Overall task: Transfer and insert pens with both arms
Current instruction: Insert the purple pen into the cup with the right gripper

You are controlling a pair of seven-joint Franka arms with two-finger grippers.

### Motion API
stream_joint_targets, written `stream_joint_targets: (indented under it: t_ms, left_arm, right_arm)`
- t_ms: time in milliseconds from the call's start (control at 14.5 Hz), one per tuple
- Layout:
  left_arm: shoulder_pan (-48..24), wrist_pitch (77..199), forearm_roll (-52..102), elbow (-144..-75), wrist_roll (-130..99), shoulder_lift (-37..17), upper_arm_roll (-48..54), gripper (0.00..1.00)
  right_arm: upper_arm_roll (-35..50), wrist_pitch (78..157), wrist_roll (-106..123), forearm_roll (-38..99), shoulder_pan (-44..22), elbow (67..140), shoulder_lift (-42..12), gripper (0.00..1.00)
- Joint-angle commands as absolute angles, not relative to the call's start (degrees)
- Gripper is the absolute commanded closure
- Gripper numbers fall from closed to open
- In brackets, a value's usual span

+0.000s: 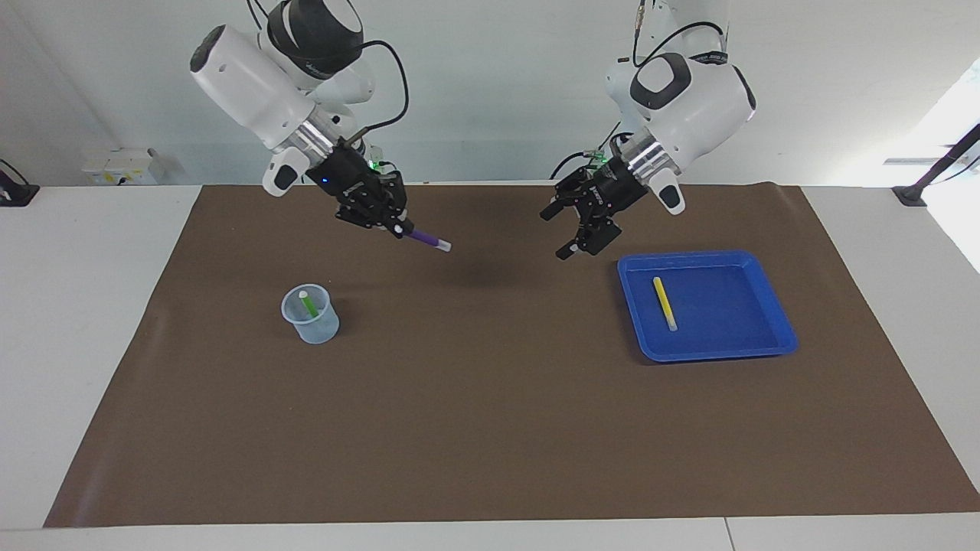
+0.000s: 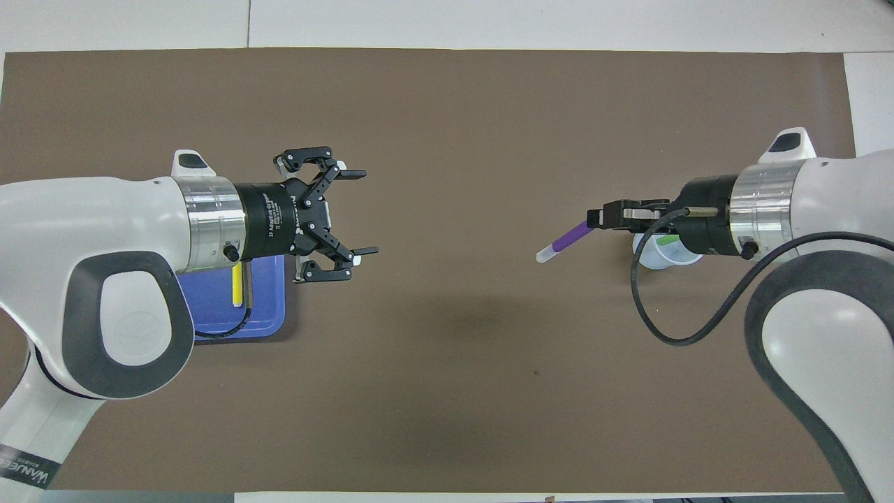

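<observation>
My right gripper [image 1: 396, 226] is shut on the purple pen [image 1: 429, 240], held up in the air over the brown mat, its pale cap pointing toward the left gripper; both also show in the overhead view, gripper [image 2: 594, 218] and pen [image 2: 569, 239]. My left gripper [image 1: 555, 233] is open and empty in the air, beside the blue tray [image 1: 720, 306], facing the pen with a wide gap between them [image 2: 363, 212]. The yellow pen [image 1: 664, 303] lies in the tray [image 2: 237, 286]. The green pen [image 1: 308, 304] stands tilted in a clear cup [image 1: 310, 325].
A brown mat [image 1: 490, 398] covers most of the white table. The cup [image 2: 660, 260] is partly under my right wrist in the overhead view. The tray [image 2: 269, 300] is partly under my left arm there.
</observation>
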State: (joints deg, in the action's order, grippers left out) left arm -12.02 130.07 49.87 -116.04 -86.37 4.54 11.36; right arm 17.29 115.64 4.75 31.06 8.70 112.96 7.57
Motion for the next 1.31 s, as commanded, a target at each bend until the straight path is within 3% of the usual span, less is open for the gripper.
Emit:
stream_joint_targets:
  t_ms: [0, 138, 344, 758, 1240]
  left_arm:
    - [-8.5, 126.9, 46.3, -117.8, -79.2, 6.1, 11.5, 0.0]
    - [-6.1, 122.5, 42.0, -117.9, -70.3, 5.8, 11.5, 0.0]
    - [-0.1, 115.9, 35.3, -118.6, -55.4, 5.0, 11.5, 0.0]
    - [3.5, 115.5, 24.0, -119.9, -34.7, 0.2, 11.5, 0.0]
    - [5.4, 118.4, 7.6, -119.9, -4.8, -6.7, 11.4, 0.0]
  right_arm:
    - [18.1, 113.9, 13.1, 15.9, 9.7, 111.2, 6.5, 1.0]
    - [18.0, 114.2, 19.0, 6.5, 10.7, 111.2, 6.5, 1.0]
    - [18.1, 115.4, 24.0, 4.7, 14.9, 110.7, 4.4, 1.0]
    - [18.0, 118.5, 25.9, 4.7, 17.0, 111.9, 0.7, 1.0]
    - [18.1, 123.4, 25.4, 6.4, 17.1, 117.1, 0.5, 1.0]
